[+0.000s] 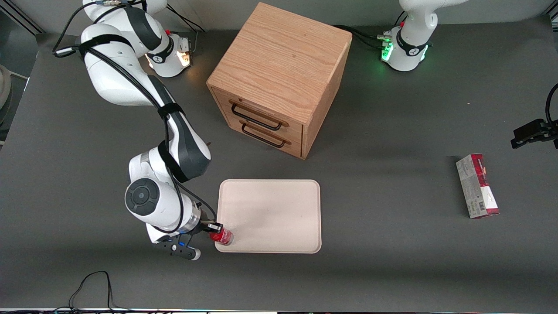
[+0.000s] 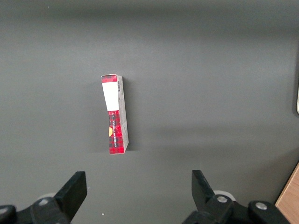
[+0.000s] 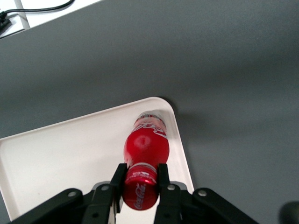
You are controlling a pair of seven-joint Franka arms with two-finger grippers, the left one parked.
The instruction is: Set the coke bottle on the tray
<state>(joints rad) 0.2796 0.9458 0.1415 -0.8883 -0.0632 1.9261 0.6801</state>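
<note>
The coke bottle (image 1: pixel 222 236) has a red cap, a red label with white script and a clear base. It stands at the corner of the cream-pinkish tray (image 1: pixel 270 209) nearest the front camera, toward the working arm's end. My gripper (image 1: pixel 216 232) is shut on the bottle's cap. In the right wrist view the black fingers (image 3: pixel 119 179) clamp the red cap of the coke bottle (image 3: pixel 145 144), and its base rests just inside the tray's (image 3: pixel 60 149) rounded corner rim. I cannot tell whether the base touches the tray floor.
A wooden drawer cabinet (image 1: pixel 279 74) with two black handles stands farther from the front camera than the tray. A red-and-grey carton (image 1: pixel 477 185) lies toward the parked arm's end of the table; it also shows in the left wrist view (image 2: pixel 115 114).
</note>
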